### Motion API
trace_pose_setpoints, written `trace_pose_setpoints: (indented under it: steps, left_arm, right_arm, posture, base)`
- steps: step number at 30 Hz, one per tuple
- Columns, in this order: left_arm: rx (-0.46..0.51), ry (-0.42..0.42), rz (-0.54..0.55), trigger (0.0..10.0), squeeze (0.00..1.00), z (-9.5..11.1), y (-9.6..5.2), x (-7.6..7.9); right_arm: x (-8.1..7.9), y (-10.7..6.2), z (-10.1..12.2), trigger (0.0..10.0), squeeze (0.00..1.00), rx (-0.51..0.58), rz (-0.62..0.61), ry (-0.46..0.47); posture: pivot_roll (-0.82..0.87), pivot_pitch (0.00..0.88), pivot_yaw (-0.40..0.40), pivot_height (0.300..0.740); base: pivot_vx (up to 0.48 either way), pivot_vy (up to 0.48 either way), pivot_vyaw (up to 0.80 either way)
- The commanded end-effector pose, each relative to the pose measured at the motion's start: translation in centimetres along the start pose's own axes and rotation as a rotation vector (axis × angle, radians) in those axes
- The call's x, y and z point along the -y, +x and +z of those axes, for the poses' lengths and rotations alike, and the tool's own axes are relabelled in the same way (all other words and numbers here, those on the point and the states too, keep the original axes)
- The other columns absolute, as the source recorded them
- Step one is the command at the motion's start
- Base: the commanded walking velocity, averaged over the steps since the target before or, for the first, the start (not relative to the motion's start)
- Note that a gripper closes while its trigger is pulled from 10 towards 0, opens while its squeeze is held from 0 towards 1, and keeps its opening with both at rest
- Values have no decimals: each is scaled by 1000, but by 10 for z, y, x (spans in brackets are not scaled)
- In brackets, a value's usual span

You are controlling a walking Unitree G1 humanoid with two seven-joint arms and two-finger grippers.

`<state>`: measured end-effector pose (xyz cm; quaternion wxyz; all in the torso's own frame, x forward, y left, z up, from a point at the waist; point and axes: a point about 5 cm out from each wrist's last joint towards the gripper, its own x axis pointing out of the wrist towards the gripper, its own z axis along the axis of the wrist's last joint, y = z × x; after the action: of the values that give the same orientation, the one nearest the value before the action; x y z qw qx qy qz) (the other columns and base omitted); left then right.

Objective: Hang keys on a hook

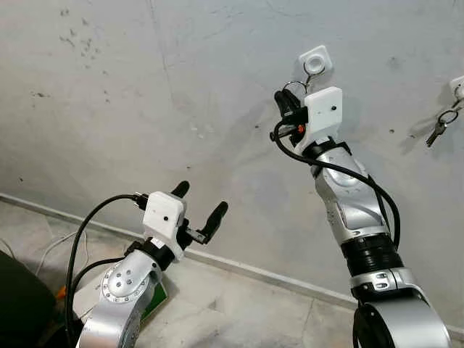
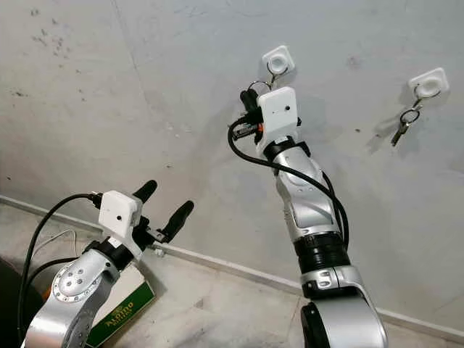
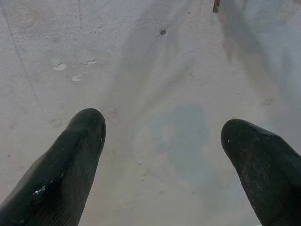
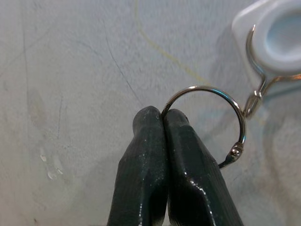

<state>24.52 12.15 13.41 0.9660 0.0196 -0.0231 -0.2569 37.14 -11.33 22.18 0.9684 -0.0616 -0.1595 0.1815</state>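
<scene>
head: my right gripper [image 1: 288, 101] raised to wall, key ring [image 1: 293, 88] just below white hook [image 1: 315, 62]; left gripper [image 1: 199, 204] idle, fingers spread | right wrist: fingers pinch the ring, loop beside the hook's wire, seemingly not on yet | left: seat ring, release
</scene>
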Motion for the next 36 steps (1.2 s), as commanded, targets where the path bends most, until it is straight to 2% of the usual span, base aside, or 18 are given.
trace_pose_setpoints:
  steps: [1, 12, 19, 25, 36]
  left_arm:
    - [-5, 5, 0, 10000, 0, 2, -3, -1]
    - [-7, 8, -2, 10000, 0, 3, -3, -2]
    - [-8, 6, -2, 10000, 0, 3, -4, -2]
    - [-9, 2, -9, 10000, 0, 2, -2, -1]
    - [-7, 5, -5, 10000, 0, 2, -1, -2]
  right_arm:
    - [1, 5, 6, 10000, 0, 26, 1, 10]
    - [16, 3, 16, 10000, 0, 66, -32, -2]
    - [8, -22, 8, 10000, 0, 47, 24, -12]
    - [6, -32, 7, 10000, 0, 32, 32, -19]
    - [8, -20, 24, 10000, 0, 77, 21, -44]
  posture:
    - [71, 81, 13, 740]
    - [73, 82, 18, 740]
    - [70, 83, 19, 740]
    - [61, 85, 23, 740]
    - [58, 83, 21, 740]
  base:
    - [0, 0, 0]
    - [0, 0, 0]
    - [0, 0, 0]
    - [0, 0, 0]
    - [0, 0, 0]
